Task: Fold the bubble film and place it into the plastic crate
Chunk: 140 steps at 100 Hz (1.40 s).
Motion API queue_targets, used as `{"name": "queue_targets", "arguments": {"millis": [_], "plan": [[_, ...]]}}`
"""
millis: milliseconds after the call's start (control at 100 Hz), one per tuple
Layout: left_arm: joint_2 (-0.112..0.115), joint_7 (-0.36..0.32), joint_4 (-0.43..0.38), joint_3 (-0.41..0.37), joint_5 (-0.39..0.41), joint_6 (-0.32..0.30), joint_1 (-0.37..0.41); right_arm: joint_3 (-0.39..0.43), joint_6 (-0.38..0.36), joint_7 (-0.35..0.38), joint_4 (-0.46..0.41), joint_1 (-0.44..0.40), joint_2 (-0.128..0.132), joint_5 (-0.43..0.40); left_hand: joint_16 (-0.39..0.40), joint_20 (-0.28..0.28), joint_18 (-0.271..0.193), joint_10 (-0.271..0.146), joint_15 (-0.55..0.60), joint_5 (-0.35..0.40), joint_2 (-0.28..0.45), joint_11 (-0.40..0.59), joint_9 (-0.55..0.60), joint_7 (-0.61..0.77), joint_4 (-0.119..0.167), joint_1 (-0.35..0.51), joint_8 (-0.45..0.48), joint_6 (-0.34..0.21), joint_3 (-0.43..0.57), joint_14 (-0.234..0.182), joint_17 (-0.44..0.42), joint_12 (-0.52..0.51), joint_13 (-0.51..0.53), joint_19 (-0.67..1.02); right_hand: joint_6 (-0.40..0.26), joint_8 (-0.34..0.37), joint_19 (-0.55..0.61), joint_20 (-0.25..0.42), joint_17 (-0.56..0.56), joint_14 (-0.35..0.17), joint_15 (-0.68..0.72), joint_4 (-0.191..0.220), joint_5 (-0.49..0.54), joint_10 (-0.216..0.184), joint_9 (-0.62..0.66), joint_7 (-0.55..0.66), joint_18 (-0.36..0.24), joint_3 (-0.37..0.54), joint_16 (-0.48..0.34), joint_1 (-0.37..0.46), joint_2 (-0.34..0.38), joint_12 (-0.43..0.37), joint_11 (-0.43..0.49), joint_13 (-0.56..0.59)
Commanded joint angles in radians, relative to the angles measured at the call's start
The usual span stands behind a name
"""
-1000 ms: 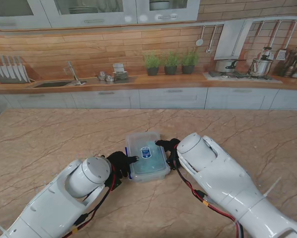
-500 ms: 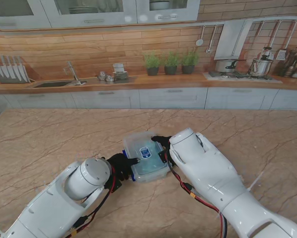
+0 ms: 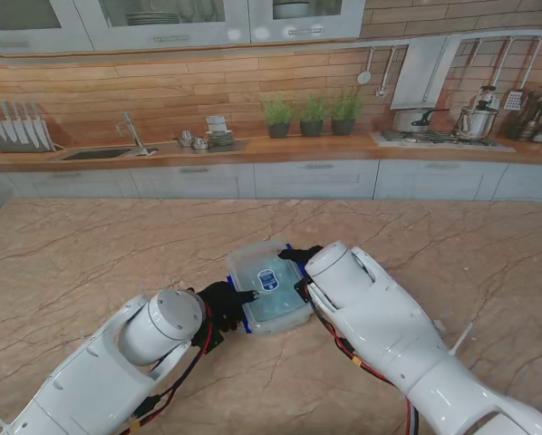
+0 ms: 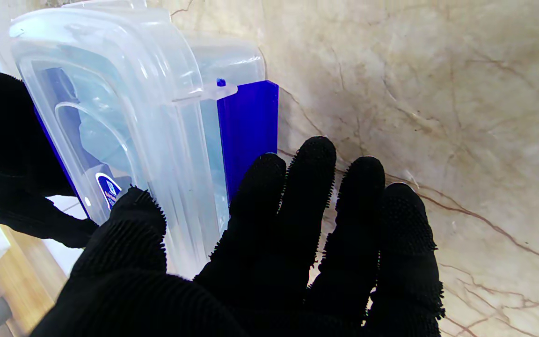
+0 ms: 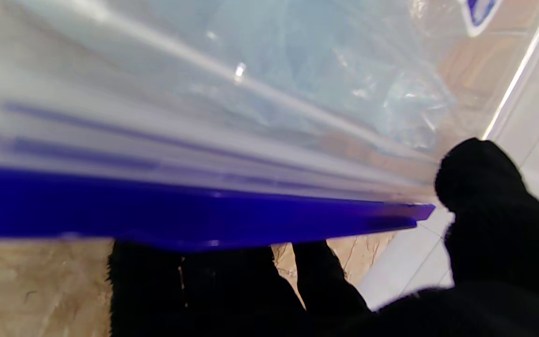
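Where it sits: the plastic crate [image 3: 268, 288] stands lidded on the marble surface [image 3: 90, 245], between both hands
Bubble film [image 5: 344, 70]: inside the crate, seen crumpled through the clear wall
Left hand [image 3: 222, 304]: fingers [image 4: 307, 187] spread and flat against the crate's blue latch [image 4: 248, 131], thumb on the lid (pressing, not gripping)
Right hand [image 3: 298, 258]: at the crate's far right corner; fingers curl under the blue latch [image 5: 194, 215], thumb by the lid edge; whether it grips, I cannot tell

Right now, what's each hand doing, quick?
Left hand: fingers against the crate, grip cannot be told.
Right hand: closing on the crate.
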Motion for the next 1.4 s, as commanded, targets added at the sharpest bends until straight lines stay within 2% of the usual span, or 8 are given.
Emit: {"name": "queue_targets", "arguments": {"millis": [0,100,210,460,600,790,1010,1390], "plan": [[-0.005,-0.015,0.02,0.016,-0.006,0.004,0.02,-0.018,-0.002,0.015,0.018,-0.014,0.004,-0.007,-0.01,0.009,0.013,-0.011,-0.002,-0.008,-0.03,-0.007,-0.012,-0.013,0.03,0.131,-0.009,-0.112,0.11,0.021,-0.007,-0.002,-0.013,0.027,0.041,-0.02,0.058,-0.012,0.009,-0.055,0.252,0.003,0.12,0.134,0.044,0.026,-0.079,0.097,0.014,0.1,-0.008,-0.061,-0.222,0.216],[-0.006,-0.017,0.024,0.019,-0.011,0.003,0.017,-0.055,-0.028,0.047,0.012,-0.008,0.021,-0.041,-0.01,0.008,0.014,-0.009,-0.003,-0.009,-0.03,-0.008,-0.013,-0.015,0.03,0.132,-0.009,-0.113,0.107,0.022,-0.01,-0.002,-0.015,0.025,0.063,-0.007,0.049,-0.035,0.022,-0.024,0.27,0.0,0.421,0.173,0.25,0.041,-0.051,0.11,-0.015,0.134,0.003,-0.055,-0.211,0.289],[-0.007,-0.017,0.028,0.023,-0.015,0.0,0.014,-0.111,-0.088,0.077,-0.002,-0.001,0.044,-0.108,-0.01,0.007,0.014,-0.009,-0.004,-0.008,-0.027,-0.009,-0.014,-0.017,0.03,0.132,-0.009,-0.113,0.104,0.023,-0.01,-0.002,-0.017,0.025,0.088,0.038,0.047,-0.045,0.031,0.011,0.248,-0.001,0.625,0.184,0.411,0.035,-0.019,0.128,-0.028,0.154,0.02,-0.052,-0.204,0.32],[-0.015,0.003,0.031,0.036,-0.01,-0.014,0.006,-0.244,-0.215,0.18,-0.058,0.036,0.11,-0.287,-0.01,0.007,0.016,-0.007,-0.004,-0.006,-0.027,-0.01,-0.01,-0.021,0.03,0.131,-0.01,-0.109,0.1,0.026,-0.008,-0.003,-0.014,0.026,0.025,0.134,0.07,-0.039,0.05,0.042,0.219,0.007,0.836,0.127,0.619,0.175,-0.005,0.135,-0.039,0.169,0.042,-0.036,-0.128,0.36],[-0.024,0.022,0.035,0.051,-0.009,-0.026,-0.006,-0.306,-0.261,0.212,-0.072,0.061,0.127,-0.357,-0.011,0.008,0.019,-0.003,-0.005,-0.005,-0.023,-0.016,-0.01,-0.029,0.03,0.126,-0.014,-0.109,0.097,0.026,-0.007,-0.006,-0.014,0.027,-0.002,0.159,0.086,-0.039,0.088,0.016,0.227,0.012,0.881,0.1,0.687,0.228,-0.023,0.169,-0.026,0.17,0.034,-0.035,-0.096,0.361],[-0.039,0.055,0.048,0.058,-0.017,-0.038,-0.015,-0.323,-0.26,0.259,-0.101,0.074,0.142,-0.353,-0.016,0.004,0.01,-0.001,-0.017,-0.021,-0.011,-0.033,-0.035,-0.061,0.029,0.109,-0.03,-0.115,0.086,0.026,-0.026,-0.012,-0.038,0.017,-0.002,0.159,0.09,-0.049,0.109,-0.002,0.178,0.014,0.875,0.093,0.702,0.229,-0.022,0.189,-0.029,0.184,0.052,-0.047,-0.104,0.363],[-0.051,0.099,0.049,0.025,-0.019,-0.053,-0.002,-0.244,-0.186,0.253,-0.137,0.031,0.151,-0.314,-0.018,-0.026,-0.019,0.018,-0.064,-0.104,0.057,-0.088,-0.149,-0.236,0.036,0.085,-0.02,-0.118,-0.081,0.023,-0.103,-0.018,-0.133,-0.023,-0.012,0.145,-0.014,-0.093,0.025,0.053,-0.05,0.025,0.702,0.091,0.594,0.079,0.019,0.077,-0.104,0.164,0.141,-0.043,-0.133,0.325],[-0.051,0.147,0.019,-0.064,0.021,-0.041,0.04,-0.105,-0.15,0.074,-0.106,-0.047,0.09,-0.237,-0.033,-0.058,-0.054,0.028,-0.144,-0.213,0.047,-0.214,-0.31,-0.439,0.032,0.044,-0.082,-0.105,-0.126,0.012,-0.177,-0.078,-0.229,-0.054,0.021,0.147,-0.05,-0.114,0.016,0.081,-0.136,0.044,0.674,0.093,0.6,0.04,0.045,0.123,-0.13,0.198,0.154,-0.045,-0.139,0.332]]}}
